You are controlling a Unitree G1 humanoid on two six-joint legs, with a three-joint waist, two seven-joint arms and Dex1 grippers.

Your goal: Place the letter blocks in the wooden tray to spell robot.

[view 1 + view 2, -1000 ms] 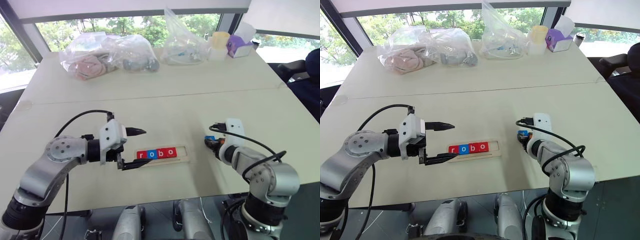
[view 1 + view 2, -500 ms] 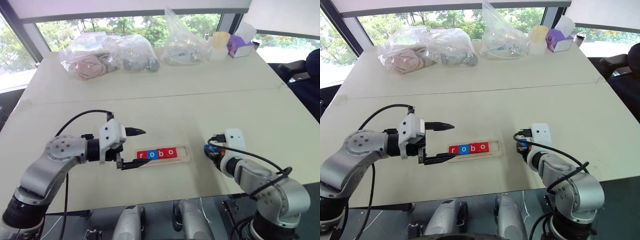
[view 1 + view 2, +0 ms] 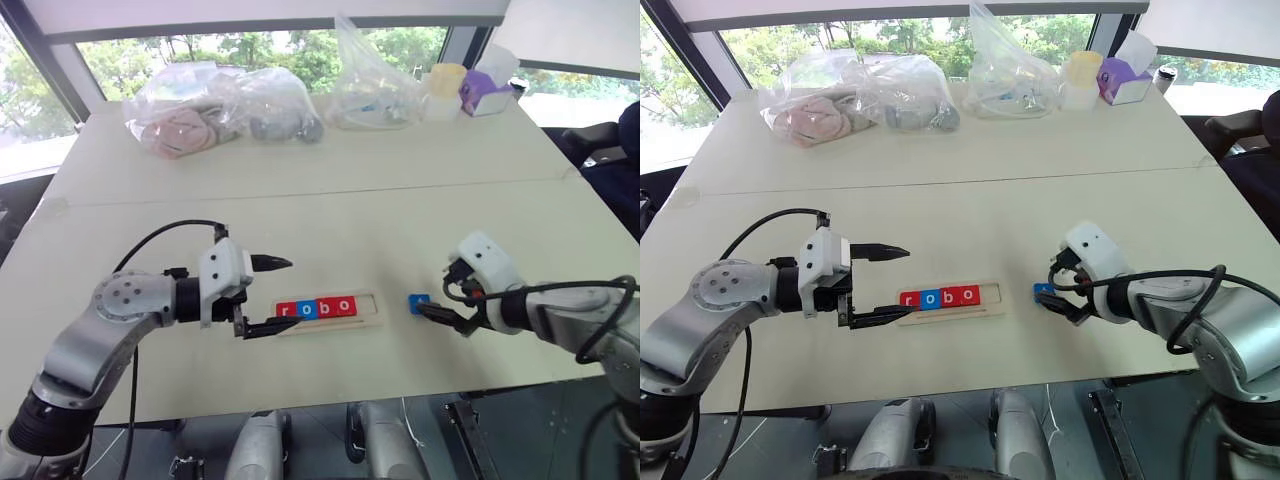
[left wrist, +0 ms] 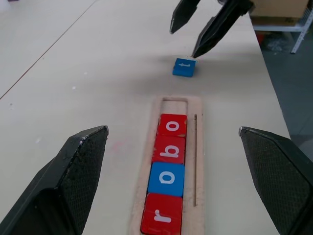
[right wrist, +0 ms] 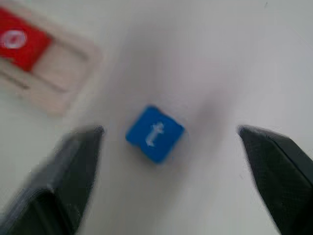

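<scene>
Four letter blocks (image 4: 166, 170) sit in the wooden tray (image 3: 366, 318), reading r, o, b, o in white: red, blue, red, red, filling it from its left end and leaving the slot at the right end bare. A fifth block, the blue t block (image 3: 418, 303), lies flat on the table (image 3: 330, 210) just right of the tray, its white letter facing up. The right gripper (image 3: 446, 301) hangs beside it with its jaws spread wide and nothing between them; a second ago that gripper was partly closed on the block, with the blue showing at its fingers, and it has since let go and drawn back toward the right. The left gripper (image 3: 277, 295) has kept its place at the tray's left end, jaws wide apart and empty.
</scene>
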